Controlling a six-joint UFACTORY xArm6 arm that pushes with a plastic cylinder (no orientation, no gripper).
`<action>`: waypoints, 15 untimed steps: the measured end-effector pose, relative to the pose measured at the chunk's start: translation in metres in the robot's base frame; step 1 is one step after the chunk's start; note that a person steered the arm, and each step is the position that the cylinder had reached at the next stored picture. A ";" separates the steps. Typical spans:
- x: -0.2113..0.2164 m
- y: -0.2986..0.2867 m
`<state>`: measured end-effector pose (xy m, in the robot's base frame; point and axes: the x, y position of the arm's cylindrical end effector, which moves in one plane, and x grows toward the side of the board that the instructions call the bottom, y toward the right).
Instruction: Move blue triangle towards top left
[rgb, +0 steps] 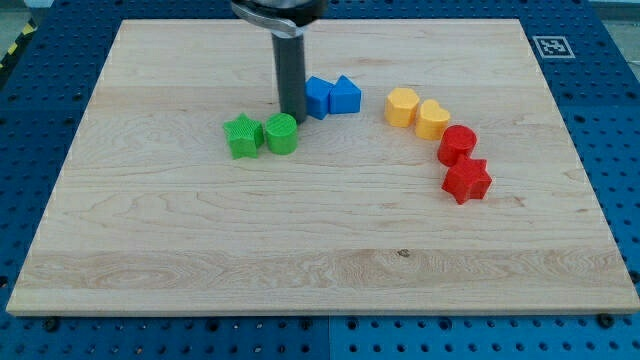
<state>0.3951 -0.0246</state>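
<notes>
My tip (293, 119) sits just at the left of the blue cube (316, 97), touching or almost touching it, and right above the green round block (282, 133). There is no claw on this arm, only the bare rod, so nothing opens, closes or holds.

The blue triangle (345, 95) lies a little above the middle of the wooden board (150, 250), pressed against the right side of the blue cube. My tip is on the wrong side of the pair for a push to the top left. As I judge it, I need to bring the tip round to the triangle's lower right, keeping clear of both blue blocks on the way, then push up and left through its middle. The cube stands right in that path, so I expect it to be shoved along or to turn the triangle aside; a start from lower down might slide the triangle past it.

Counting: two blue blocks, two green ones (the green star (242, 135) and the round one), two yellow blocks (418, 113), and two red blocks (462, 165), eight in all.
</notes>
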 end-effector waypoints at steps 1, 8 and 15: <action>0.011 0.037; -0.085 0.055; -0.085 0.020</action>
<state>0.3103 -0.0046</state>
